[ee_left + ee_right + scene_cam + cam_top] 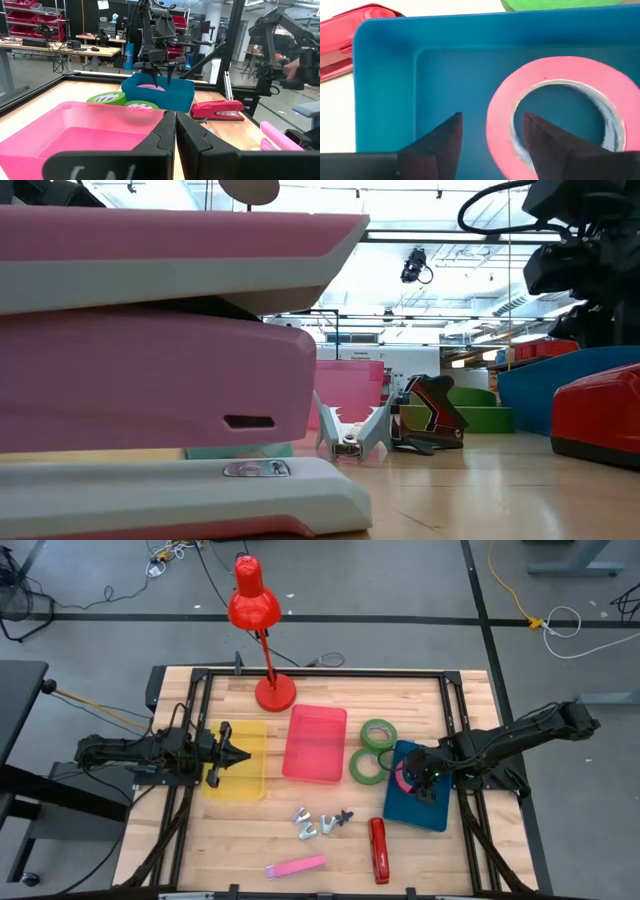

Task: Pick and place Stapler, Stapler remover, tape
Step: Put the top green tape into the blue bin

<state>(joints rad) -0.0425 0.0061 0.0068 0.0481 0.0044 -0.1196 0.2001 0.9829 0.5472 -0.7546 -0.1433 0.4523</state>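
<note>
Over the blue tray point(438, 810), at the tabletop's point(250, 840) right side, hangs the right claw point(421, 778), fingers parted, straddling the near rim of the pink tape point(560, 107) without visibly pressing it. Lies flat inside the blue tray, that pink roll, toward the tray's end nearest the green rolls. Just left of the blue tray sit two green tapes point(379, 733) and point(366, 766), touching or nearly touching each other, one also close against the tray's edge. Left of the blue tray in turn, past the green rolls, stands a pink tray point(315, 743), then a yellow tray point(237, 762). Above the yellow tray waits the left claw point(238, 753), fingers shut on nothing. Below the blue tray's left corner lies the red stapler point(378, 849); farther left from the blue tray, the staple removers point(318, 823) in a small cluster, and a pink stapler point(296, 866) near the front edge. Behind the pink tray stands a red lamp point(258, 610).
</note>
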